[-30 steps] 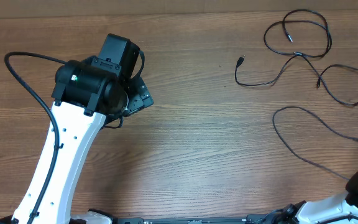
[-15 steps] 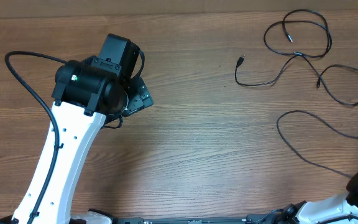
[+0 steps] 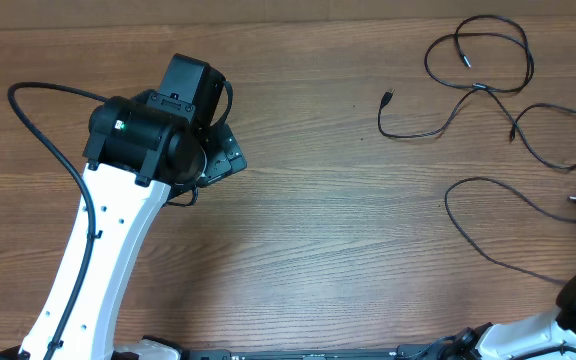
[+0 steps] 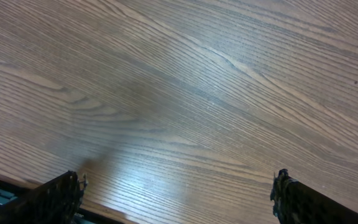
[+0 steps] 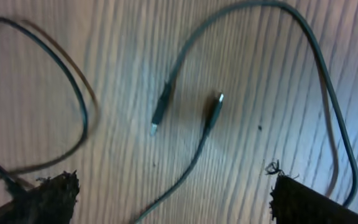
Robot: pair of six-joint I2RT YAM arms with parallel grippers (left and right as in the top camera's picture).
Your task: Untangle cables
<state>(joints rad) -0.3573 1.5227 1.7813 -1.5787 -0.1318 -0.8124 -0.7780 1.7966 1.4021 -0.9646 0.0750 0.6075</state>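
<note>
- Wood-grain tabletop [image 3: 318, 260], brown, bare across the middle and left. The black cables [image 3: 478, 88] lay bunched at the far right in the overhead view, with several loops crossing one another.
- One loose strand [image 3: 488, 248] curved out on the near side of the bunch, toward the right edge. It looked clear of the main crossings, as far as could be told.
- Right hand [image 5: 173, 199] hovered low over that side, fingers spread wide, nothing between them. Its wrist view showed two free ends lying just beside each other on the wood: one plug [image 5: 158, 115] and a second plug [image 5: 215, 107], not touching.
- Left hand [image 4: 176, 199] was likewise spread and empty, hanging over bare wood well apart from any cable.
- Judged step: choosing a free end so as to draw one cable out of the tangle. No grasp made yet.
- To do it well: settle on one plug only, centre it between the fingers, and come straight down so the neighbour is not caught too.
- Close on the cord just behind the plug rather than on the metal tip. Thin cord will likely slip if pinched off-centre.
- Pull slowly toward open wood, low over the surface. If a loop tightens, ease off and feed the cord back through.
- Left hand looked too far off to pin the rest, so dragging may shift the whole bunch.
</note>
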